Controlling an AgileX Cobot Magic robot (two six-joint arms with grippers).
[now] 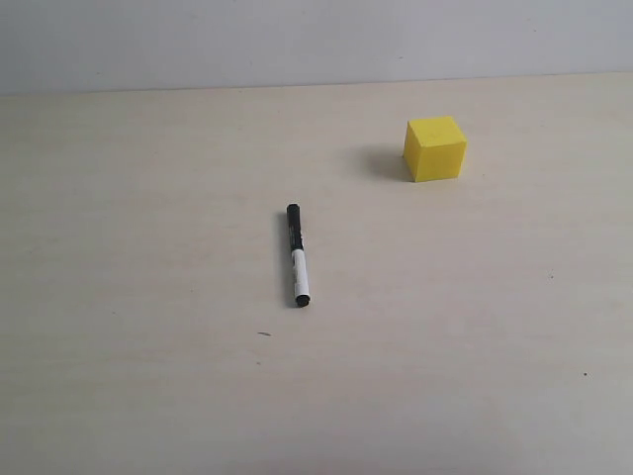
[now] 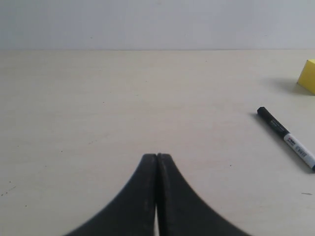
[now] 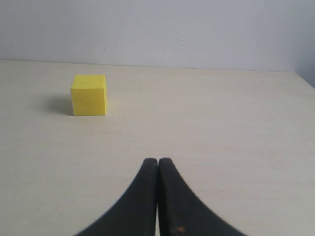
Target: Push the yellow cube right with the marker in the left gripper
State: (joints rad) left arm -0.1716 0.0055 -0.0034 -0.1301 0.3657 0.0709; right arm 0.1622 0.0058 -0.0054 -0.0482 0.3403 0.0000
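The marker [image 1: 297, 254] lies flat near the table's middle, black cap toward the back wall, white barrel toward the front; it also shows in the left wrist view [image 2: 285, 138]. The yellow cube [image 1: 435, 147] stands at the back right, apart from the marker, and shows in the right wrist view [image 3: 88, 94] and partly at the left wrist view's edge [image 2: 308, 76]. My left gripper [image 2: 156, 156] is shut with nothing in it, well away from the marker. My right gripper [image 3: 158, 160] is shut and empty, short of the cube. Neither arm appears in the exterior view.
The pale wooden table [image 1: 148, 346] runs back to a plain light wall [image 1: 297, 40]. Small dark specks mark the tabletop in front of the marker.
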